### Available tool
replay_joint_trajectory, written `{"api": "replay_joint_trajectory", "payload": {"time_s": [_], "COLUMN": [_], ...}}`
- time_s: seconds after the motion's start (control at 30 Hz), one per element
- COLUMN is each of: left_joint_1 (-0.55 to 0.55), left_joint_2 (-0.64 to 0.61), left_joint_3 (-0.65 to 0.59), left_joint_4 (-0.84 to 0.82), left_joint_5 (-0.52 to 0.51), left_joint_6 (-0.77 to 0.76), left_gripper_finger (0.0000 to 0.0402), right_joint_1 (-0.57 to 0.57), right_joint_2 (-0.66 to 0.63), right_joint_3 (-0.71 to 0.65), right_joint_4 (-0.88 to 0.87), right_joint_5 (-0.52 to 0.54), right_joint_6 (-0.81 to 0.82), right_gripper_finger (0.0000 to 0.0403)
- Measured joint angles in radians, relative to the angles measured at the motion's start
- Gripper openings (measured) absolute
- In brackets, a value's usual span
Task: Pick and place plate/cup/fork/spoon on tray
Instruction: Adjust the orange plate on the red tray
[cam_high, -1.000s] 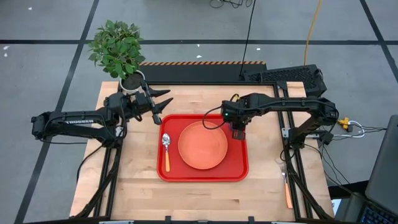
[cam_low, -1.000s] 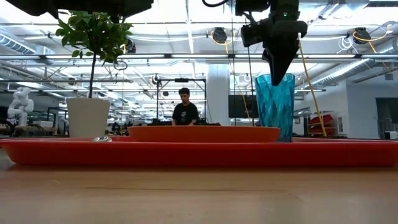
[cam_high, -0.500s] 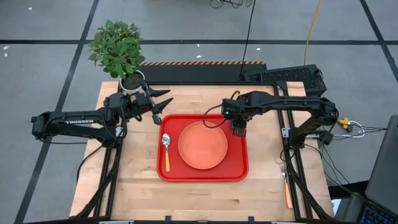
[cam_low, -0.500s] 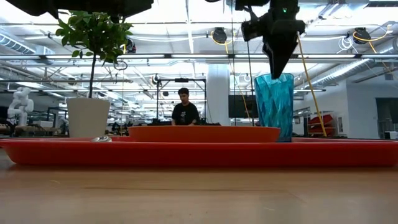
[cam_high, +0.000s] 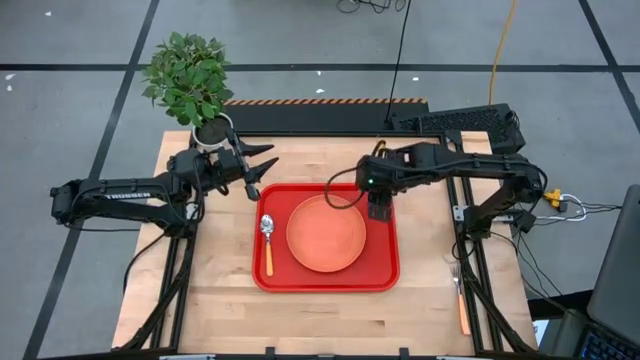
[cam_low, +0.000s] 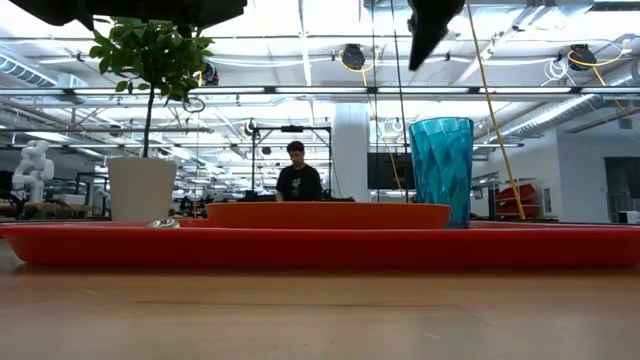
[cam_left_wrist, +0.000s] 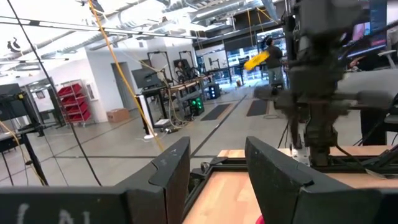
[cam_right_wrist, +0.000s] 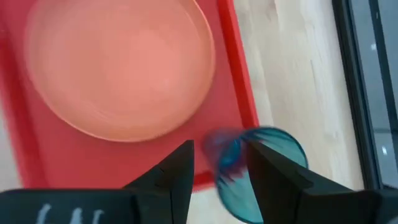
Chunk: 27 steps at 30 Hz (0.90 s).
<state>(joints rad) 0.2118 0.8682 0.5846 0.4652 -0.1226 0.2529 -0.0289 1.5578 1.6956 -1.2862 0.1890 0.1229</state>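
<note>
The red tray (cam_high: 385, 268) lies mid-table. On it rest the orange plate (cam_high: 325, 233), the orange-handled spoon (cam_high: 267, 240) at its left, and the teal cup (cam_low: 441, 172), which stands upright on its base by the tray's far right corner. My right gripper (cam_high: 377, 207) is open and hangs straight above the cup, clear of its rim; its wrist view looks down on the cup (cam_right_wrist: 264, 171). My left gripper (cam_high: 262, 166) is open and empty, held above the table left of the tray's far left corner. The fork (cam_high: 461, 300) lies on the table near the right edge.
A plant in a white pot (cam_high: 213, 132) stands at the table's far left corner, close behind my left gripper. A person (cam_low: 297, 178) is in the room far beyond the table. Bare wood lies in front of the tray and to its right.
My right gripper has risen straight up from the cup's mouth, from fingertips at rim level to well above it. The cup stays upright on the tray where it was.
</note>
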Motion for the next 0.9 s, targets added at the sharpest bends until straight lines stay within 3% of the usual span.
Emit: {"api": "replay_joint_trajectory", "payload": {"time_s": [0.2, 0.43, 0.9], "left_joint_1": [0.000, 0.000, 0.000], "left_joint_2": [0.000, 0.000, 0.000], "left_joint_3": [0.000, 0.000, 0.000], "left_joint_4": [0.000, 0.001, 0.003], "left_joint_5": [0.000, 0.000, 0.000], "left_joint_6": [-0.004, -0.030, -0.049], "left_gripper_finger": [0.0159, 0.0159, 0.0159], "right_joint_1": [0.114, 0.233, 0.295], "right_joint_2": [-0.001, 0.015, 0.017], "right_joint_3": [-0.019, -0.214, -0.538], "right_joint_4": [0.169, 0.410, 0.682], "right_joint_5": [-0.082, -0.096, -0.190], "right_joint_6": [0.023, 0.032, 0.153], "right_gripper_finger": [0.0139, 0.0139, 0.0139]}}
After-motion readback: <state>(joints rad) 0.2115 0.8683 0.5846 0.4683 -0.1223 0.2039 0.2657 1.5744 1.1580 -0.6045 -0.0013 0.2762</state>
